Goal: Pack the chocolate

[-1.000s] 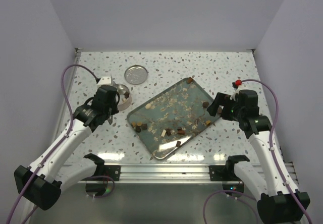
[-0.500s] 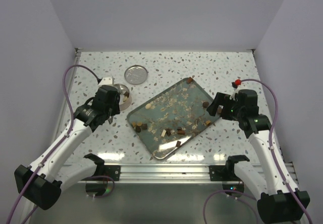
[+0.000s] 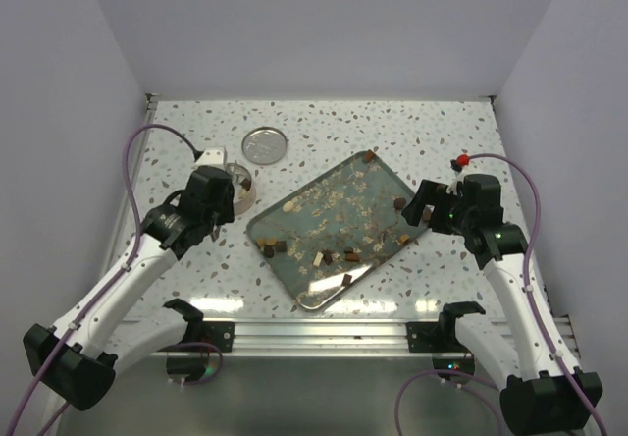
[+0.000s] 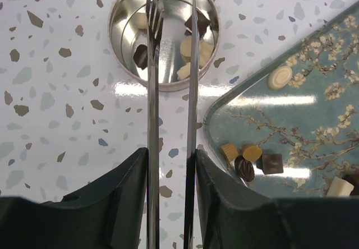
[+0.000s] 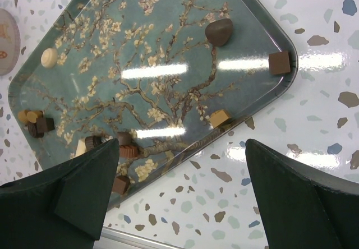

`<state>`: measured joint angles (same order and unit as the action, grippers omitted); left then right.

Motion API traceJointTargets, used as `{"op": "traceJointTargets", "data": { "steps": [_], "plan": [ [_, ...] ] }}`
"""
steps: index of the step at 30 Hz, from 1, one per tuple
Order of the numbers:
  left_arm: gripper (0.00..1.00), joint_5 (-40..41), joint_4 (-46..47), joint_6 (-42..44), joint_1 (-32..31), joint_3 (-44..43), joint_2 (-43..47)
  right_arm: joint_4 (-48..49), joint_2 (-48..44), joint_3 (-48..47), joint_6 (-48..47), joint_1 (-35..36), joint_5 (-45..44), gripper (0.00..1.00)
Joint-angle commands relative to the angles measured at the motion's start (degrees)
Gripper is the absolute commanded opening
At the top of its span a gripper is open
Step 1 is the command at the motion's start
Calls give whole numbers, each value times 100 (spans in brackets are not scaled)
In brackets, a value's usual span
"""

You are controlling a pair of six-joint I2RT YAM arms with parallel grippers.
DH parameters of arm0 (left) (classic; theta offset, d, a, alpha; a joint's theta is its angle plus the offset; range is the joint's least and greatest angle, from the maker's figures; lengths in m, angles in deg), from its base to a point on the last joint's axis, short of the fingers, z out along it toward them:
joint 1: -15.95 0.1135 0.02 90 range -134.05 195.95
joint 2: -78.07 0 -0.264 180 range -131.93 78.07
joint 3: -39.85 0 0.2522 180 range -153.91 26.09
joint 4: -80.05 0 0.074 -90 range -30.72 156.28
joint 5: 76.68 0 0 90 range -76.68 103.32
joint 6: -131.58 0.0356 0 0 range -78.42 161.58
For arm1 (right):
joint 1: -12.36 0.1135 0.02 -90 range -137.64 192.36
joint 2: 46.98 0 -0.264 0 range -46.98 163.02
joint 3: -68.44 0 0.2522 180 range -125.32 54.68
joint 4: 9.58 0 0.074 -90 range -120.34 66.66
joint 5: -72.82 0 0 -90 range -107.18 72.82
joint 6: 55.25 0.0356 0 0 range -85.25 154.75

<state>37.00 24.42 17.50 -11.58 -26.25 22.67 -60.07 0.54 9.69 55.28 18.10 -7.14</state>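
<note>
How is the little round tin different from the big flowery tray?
The tin is round and pink with a shiny metal inside; the tray is a rounded rectangle, teal with blossom branches. The tin is small with tall walls; the tray is wide and shallow. Both sit on the speckled table and hold chocolate pieces.

Top view: tin (image 3: 240, 189) was half hidden behind L arm (image 3: 137, 269); chocolate (image 3: 278, 246) too small to tell shapes. L wrist: tweezers (image 4: 152, 120) covered part of tin's contents; tray (image 4: 291, 125) cut off at right & bottom. R wrist: tray's top cut off, lid (image 5: 7, 38) mostly out of frame, left.
</note>
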Motion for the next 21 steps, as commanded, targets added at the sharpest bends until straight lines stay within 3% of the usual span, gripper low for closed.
{"op": "traceJointTargets", "data": {
  "steps": [1,2,7,12,21],
  "plan": [
    [42,372,48,175,-462,-479,12,96,-95,-80,-23,24,42,97],
    [43,513,-110,114,-890,-636,-58,87,-103,-80,-23,24,42,97],
    [43,357,-15,-325,-1885,-498,-165,61,-182,-62,73,24,6,97],
    [45,-170,240,-677,-2318,-23,37,8,-270,-71,117,24,-29,97],
    [45,128,-6,-1038,-2661,382,99,-27,-349,-54,214,24,-46,97]
  ]
}}
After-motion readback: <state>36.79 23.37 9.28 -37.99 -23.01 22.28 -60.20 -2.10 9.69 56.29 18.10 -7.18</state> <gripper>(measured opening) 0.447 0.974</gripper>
